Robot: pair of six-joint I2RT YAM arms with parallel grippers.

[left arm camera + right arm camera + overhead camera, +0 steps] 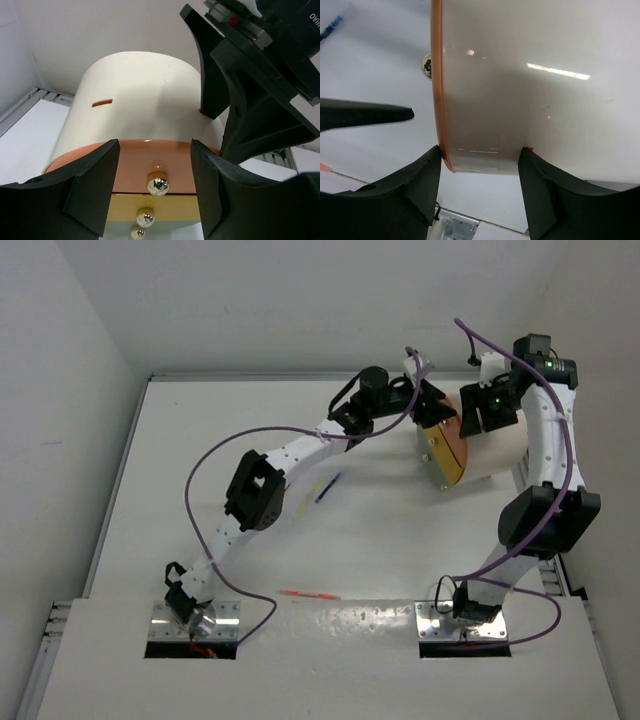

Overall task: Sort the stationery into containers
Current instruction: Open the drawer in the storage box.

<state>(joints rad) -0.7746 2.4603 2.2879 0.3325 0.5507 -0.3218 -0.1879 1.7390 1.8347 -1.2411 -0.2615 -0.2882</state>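
Observation:
The container is a cream drum (495,452) lying on its side, with a round orange-yellow front disc (447,448). My left gripper (428,412) is at the disc. In the left wrist view it (155,150) is open, its jaws on either side of a small shiny knob (158,183) on the orange drawer front (150,160), not touching it. My right gripper (476,418) is on top of the drum. In the right wrist view it (480,155) straddles the drum's edge, one finger just outside the orange rim (438,100) and the other on the white surface a little way in. A yellow pen (304,500), a blue pen (328,487) and a red pen (308,593) lie on the table.
Two more knobs (144,217) sit below the top one. A small round thing (426,65) lies half hidden behind the drum's rim. The blue pen (330,29) shows at the top left of the right wrist view. Walls close in at the back and right.

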